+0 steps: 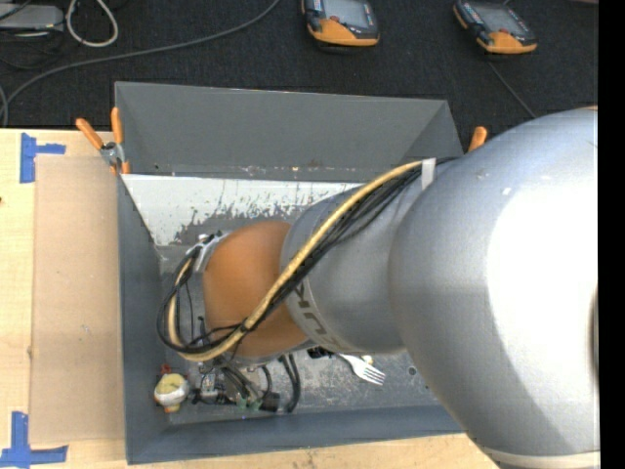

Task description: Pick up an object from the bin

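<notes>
My gripper (234, 387) is low in the bin's near left corner, mostly covered by the wrist above it. A small pale yellow, rounded thing (170, 391) with a red speck lies just left of the gripper, close to the bin's left wall; I cannot tell whether they touch. To the gripper's right, a white plastic fork (367, 367) lies on the bin floor, its tines pointing right. A small black thing (318, 352) pokes out from under the arm beside the fork.
The arm with its orange wrist cover and looped cables reaches in from the right and hides most of the bin floor. The bin's left wall and near wall stand close around the gripper.
</notes>
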Robot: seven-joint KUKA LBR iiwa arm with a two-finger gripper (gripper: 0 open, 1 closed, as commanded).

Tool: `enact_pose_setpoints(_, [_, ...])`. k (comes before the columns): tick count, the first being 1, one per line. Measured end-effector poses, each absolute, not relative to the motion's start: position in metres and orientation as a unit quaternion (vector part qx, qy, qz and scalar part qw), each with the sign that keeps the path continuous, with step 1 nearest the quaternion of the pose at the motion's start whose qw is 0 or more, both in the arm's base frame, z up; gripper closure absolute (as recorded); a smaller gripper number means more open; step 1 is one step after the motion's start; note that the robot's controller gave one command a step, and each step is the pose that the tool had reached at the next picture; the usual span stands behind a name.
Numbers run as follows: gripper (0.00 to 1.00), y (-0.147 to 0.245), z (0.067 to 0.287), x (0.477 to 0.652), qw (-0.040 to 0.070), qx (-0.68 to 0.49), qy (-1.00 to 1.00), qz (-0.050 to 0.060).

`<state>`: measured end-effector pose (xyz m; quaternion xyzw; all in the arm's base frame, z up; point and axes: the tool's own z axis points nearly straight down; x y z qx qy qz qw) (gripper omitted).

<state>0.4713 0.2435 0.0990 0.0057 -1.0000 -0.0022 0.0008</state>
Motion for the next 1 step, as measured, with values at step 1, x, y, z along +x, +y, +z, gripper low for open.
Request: enact_pose_setpoints(1, [1.00, 0.2421, 0.1229, 0.4689, 0.006, 0.005, -1.000, 0.000])
